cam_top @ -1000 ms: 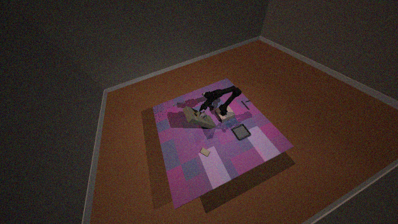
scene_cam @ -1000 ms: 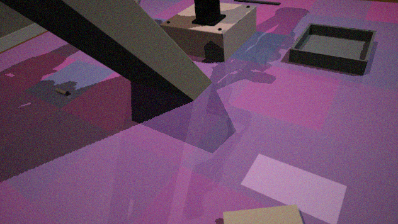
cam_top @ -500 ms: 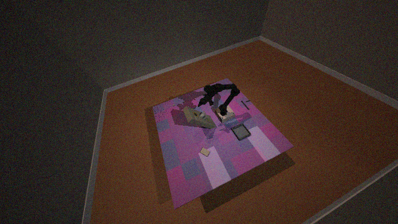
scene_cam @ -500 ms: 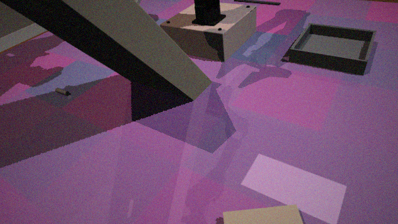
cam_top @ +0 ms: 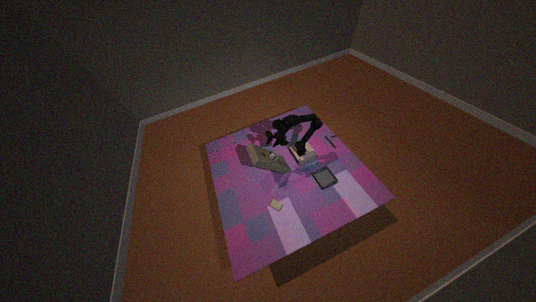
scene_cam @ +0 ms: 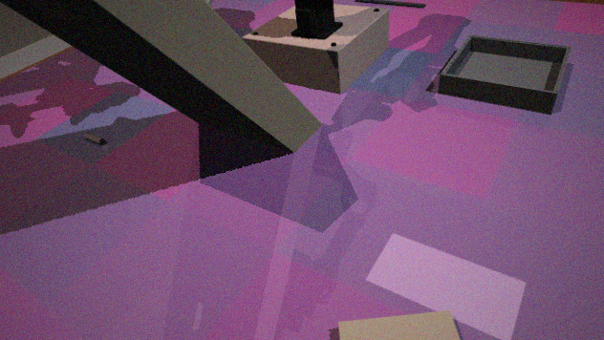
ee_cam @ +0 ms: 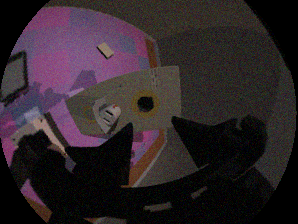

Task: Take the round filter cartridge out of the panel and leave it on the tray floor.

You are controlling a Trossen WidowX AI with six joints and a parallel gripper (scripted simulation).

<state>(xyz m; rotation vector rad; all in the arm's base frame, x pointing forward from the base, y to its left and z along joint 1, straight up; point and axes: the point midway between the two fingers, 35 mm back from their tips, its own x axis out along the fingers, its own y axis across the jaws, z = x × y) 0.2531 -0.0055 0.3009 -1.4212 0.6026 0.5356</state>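
Note:
The service panel [cam_top: 255, 158] [ee_cam: 168, 95] stands tilted on the table; the exterior view shows its back and edge [scene_cam: 229, 62]. The round whitish cartridge [cam_top: 273, 155] [ee_cam: 109, 115] is in the panel's face, its two dark slots visible in the wrist view; whether it is exactly flush I cannot tell. A dark round hole [ee_cam: 145, 104] with a yellow ring is beside it. My gripper [cam_top: 267, 139] [ee_cam: 152, 121] is open and empty, off the panel's face, with the cartridge beyond the left finger in the wrist view. The grey tray [cam_top: 324, 178] [scene_cam: 497, 95] [ee_cam: 12, 80] holds nothing.
The arm's pale base block [cam_top: 311, 159] [scene_cam: 306, 67] stands between panel and tray. A flat cream block [cam_top: 276, 205] [scene_cam: 401, 327] [ee_cam: 105, 50] lies at the front. A small cylinder [scene_cam: 96, 138] lies behind the panel. A dark bar [cam_top: 330, 142] [scene_cam: 389, 3] lies beyond the base.

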